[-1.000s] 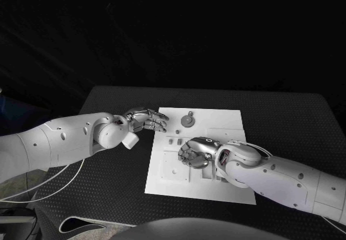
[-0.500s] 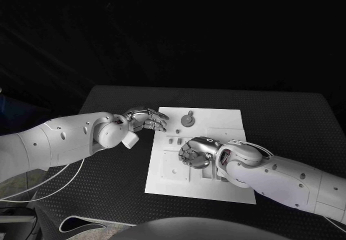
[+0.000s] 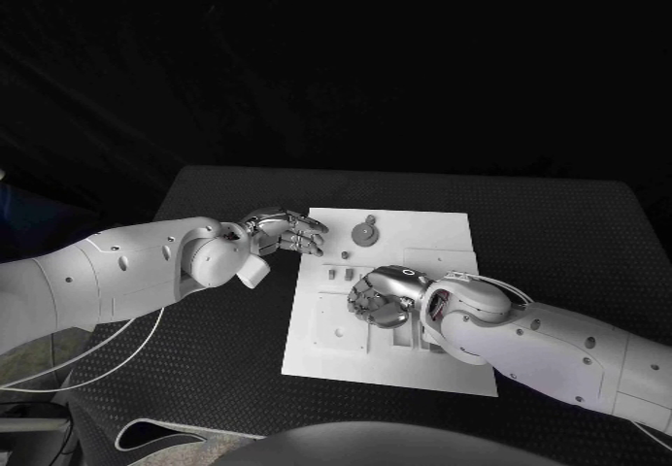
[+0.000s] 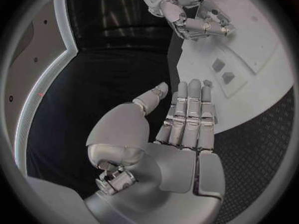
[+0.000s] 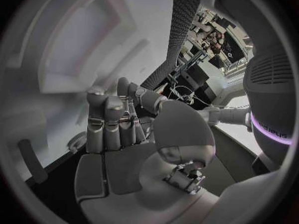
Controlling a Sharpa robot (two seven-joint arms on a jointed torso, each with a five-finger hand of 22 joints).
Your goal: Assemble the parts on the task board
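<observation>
left hand (image 3: 285, 233) spread, empty, at task board (image 3: 434, 233) edge | right hand (image 3: 381, 295) curled over board (grasp unclear) | "sharpa" written upside down on robot's arm

The board (image 3: 434, 233) is a white rectangular plate that lies flat in the middle of the bench, its long side running away from the robot. Its surface carries shallow recesses and raised blocks. Near its far edge a round grey part (image 3: 364, 234) with a small knob beside it sits on the board. Two small dark parts (image 3: 341, 275) stand side by side near the left edge, at about the middle. In the left wrist view the same two parts (image 4: 223, 70) look like small grey squares.
</observation>
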